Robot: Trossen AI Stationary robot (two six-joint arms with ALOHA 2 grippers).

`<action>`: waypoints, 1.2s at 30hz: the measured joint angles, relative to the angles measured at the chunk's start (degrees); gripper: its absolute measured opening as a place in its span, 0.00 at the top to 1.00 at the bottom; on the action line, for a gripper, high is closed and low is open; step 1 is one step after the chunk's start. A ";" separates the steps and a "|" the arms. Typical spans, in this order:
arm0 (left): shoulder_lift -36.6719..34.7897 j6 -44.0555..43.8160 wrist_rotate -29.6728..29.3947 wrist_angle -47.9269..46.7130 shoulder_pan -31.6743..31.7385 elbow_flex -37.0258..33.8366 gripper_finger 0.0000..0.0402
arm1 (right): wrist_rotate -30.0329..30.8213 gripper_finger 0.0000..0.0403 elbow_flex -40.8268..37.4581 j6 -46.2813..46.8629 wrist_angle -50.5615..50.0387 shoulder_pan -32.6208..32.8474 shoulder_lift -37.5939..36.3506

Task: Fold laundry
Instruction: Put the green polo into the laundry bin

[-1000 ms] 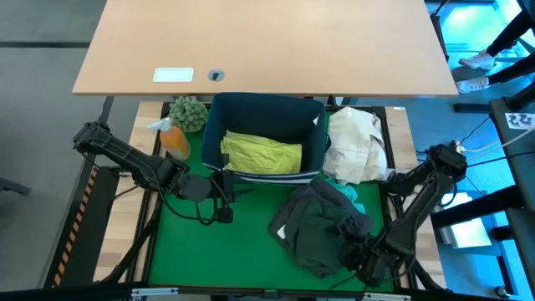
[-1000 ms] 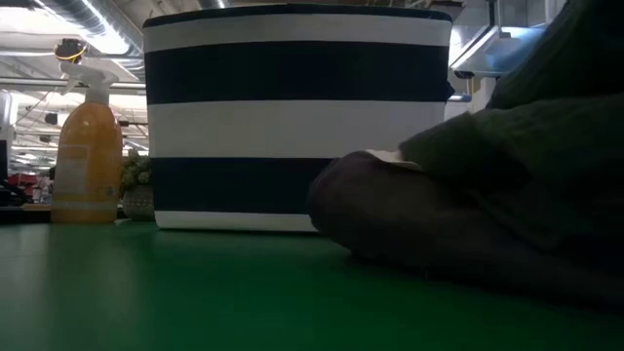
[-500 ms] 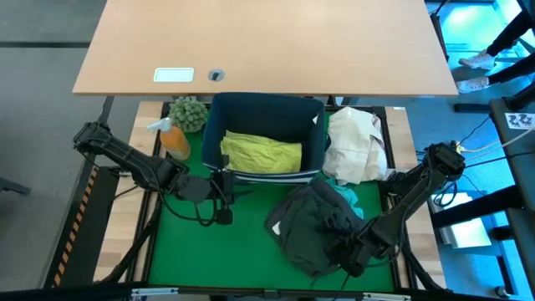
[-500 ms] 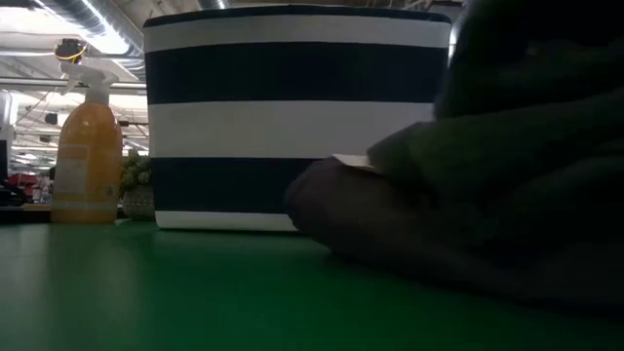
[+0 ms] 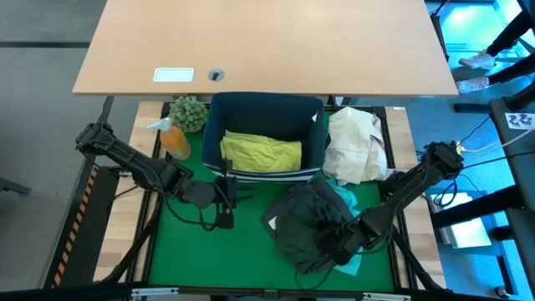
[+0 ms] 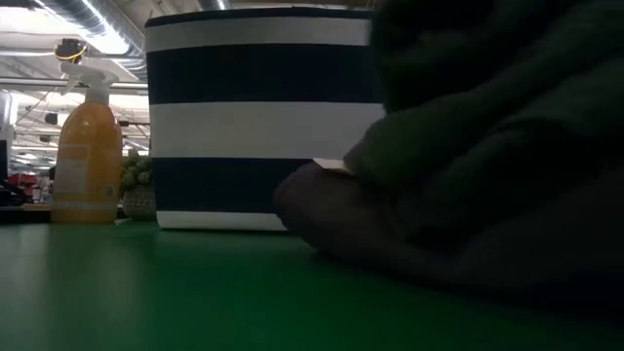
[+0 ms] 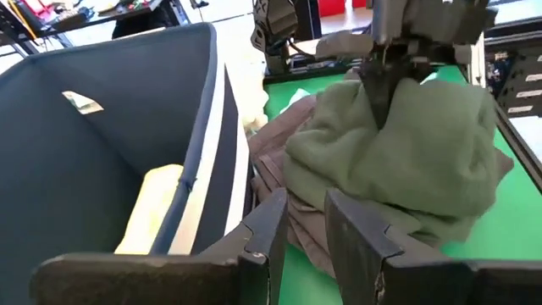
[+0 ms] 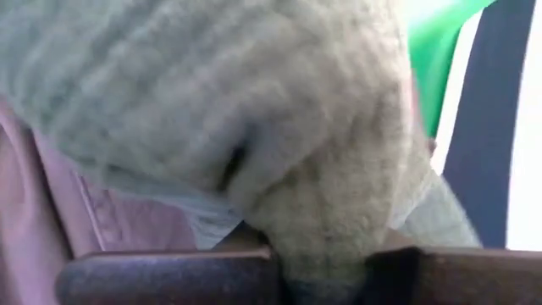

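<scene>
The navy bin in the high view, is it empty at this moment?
No, the navy bin holds a bright yellow-green shirt, which lies folded on its floor.
</scene>
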 joint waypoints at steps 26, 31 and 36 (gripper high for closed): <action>-6.45 1.44 -10.48 -1.10 -6.62 -0.09 0.81 | 20.03 0.92 39.10 -23.55 -9.71 -6.58 -3.85; -6.69 1.47 -10.85 -1.83 -8.73 -0.09 0.81 | 20.03 0.92 43.23 -31.52 -3.08 -13.56 -3.87; -6.69 -0.08 -10.85 -3.16 -10.47 -0.09 0.81 | 16.52 0.92 45.31 -37.05 2.48 -22.58 -3.87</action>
